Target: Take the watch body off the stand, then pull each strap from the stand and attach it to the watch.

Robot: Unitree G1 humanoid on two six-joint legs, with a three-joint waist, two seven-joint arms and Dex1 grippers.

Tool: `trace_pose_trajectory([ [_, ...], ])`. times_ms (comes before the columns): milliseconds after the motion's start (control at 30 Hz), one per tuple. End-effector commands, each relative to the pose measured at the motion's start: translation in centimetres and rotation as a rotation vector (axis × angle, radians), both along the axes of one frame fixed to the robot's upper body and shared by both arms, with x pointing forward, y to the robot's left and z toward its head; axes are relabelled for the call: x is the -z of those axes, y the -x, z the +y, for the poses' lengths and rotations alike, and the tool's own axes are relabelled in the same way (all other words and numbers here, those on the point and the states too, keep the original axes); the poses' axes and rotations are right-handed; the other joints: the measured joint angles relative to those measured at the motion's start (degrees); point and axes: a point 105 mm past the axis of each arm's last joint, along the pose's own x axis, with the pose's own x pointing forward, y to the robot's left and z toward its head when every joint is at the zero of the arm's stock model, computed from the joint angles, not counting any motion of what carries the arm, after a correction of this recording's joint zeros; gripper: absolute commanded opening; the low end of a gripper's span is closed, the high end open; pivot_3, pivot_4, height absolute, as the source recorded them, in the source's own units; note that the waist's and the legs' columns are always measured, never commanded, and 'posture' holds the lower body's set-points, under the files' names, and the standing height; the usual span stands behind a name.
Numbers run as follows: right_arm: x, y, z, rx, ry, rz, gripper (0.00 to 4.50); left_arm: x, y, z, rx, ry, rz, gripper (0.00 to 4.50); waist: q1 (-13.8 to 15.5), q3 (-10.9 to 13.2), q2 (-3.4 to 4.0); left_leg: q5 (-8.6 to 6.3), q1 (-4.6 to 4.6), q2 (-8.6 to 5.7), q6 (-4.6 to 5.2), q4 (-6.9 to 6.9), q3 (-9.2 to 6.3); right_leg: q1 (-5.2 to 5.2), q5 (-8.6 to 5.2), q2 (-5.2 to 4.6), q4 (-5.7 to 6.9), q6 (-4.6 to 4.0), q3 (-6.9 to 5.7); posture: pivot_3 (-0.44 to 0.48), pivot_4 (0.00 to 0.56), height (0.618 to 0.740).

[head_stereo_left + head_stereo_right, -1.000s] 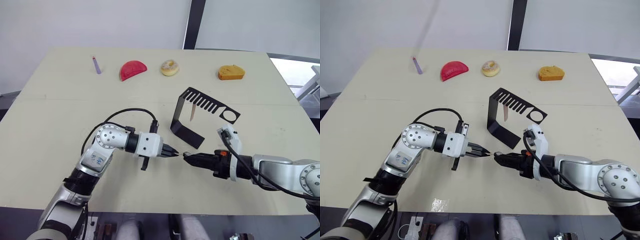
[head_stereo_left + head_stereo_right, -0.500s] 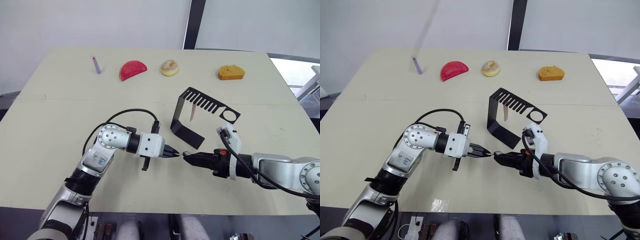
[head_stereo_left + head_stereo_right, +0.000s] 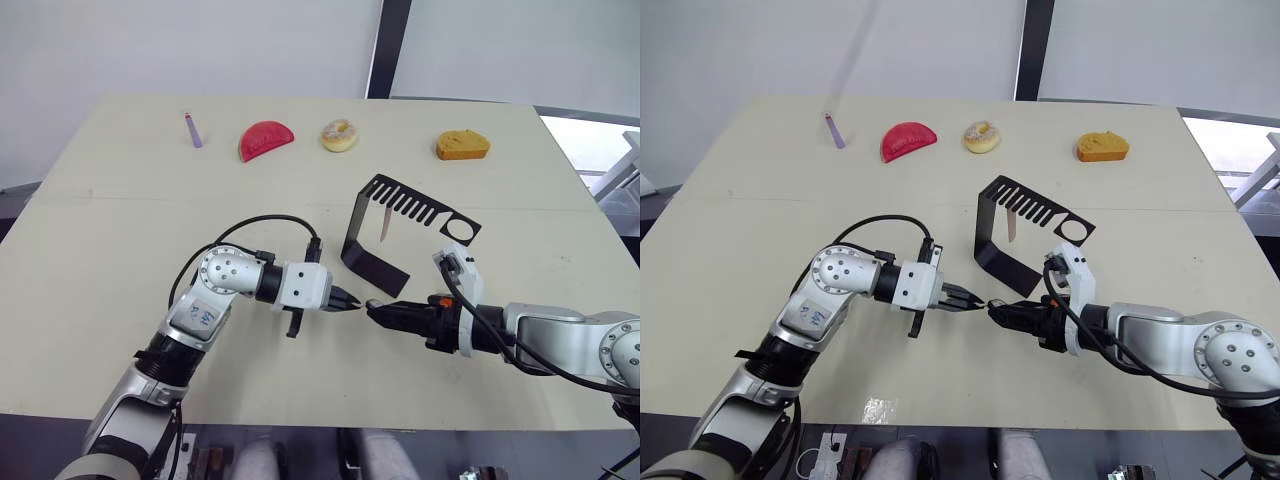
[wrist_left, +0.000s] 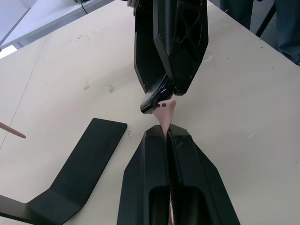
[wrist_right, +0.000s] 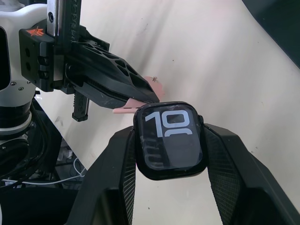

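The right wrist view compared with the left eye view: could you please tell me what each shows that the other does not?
Only the right wrist view shows the watch face with its white digits, clamped in the right tool, and the pink strap end at the left tool. Only the left eye view shows the stand with a second strap hanging from it, and the far-edge items. Both show the two tools meeting tip to tip over the table.

silver-grey jointed arms with round elbow housings, white wrist blocks, looping black cables; black ribbed two-finger left gripper [image 3: 345, 301] and right gripper [image 3: 374, 310].
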Motion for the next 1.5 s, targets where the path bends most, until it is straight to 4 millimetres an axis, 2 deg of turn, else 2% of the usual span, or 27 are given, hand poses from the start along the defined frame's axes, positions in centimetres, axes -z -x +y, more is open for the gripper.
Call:
trace_pose_trajectory([
  [33, -1.18, 1.30, 1.56, -0.090, -0.044, -0.032, 1.60, -1.45, 0.52, -1.47, 0.044, 0.051, -0.054, 0.00, 0.01, 0.00, 0.00, 0.00, 0.00, 0.00, 0.00, 0.00, 0.00, 0.00, 0.00, 0.00, 0.00, 0.00, 0.00, 0.000, 0.150, 0.737],
  [767, -0.68, 2.20, 1.62, -0.074, -0.030, -0.028, 1.60, -1.41, 1.32, -2.05, 0.068, 0.065, -0.035, 0.00, 0.00, 0.00, 0.00, 0.00, -0.01, 0.00, 0.00, 0.00, -0.01, 0.00, 0.00, 0.00, -0.01, 0.00, 0.00, 0.000, 0.150, 0.737],
  [1500, -0.73, 2.25, 1.88, -0.081, -0.027, -0.033, 1.60, -1.53, 1.12, -2.34, 0.062, 0.071, -0.033, 0.00, 0.03, 0.00, 0.00, 0.00, -0.01, 0.00, 0.00, 0.00, -0.01, 0.00, 0.00, 0.00, -0.01, 0.00, 0.00, 0.000, 0.150, 0.737],
])
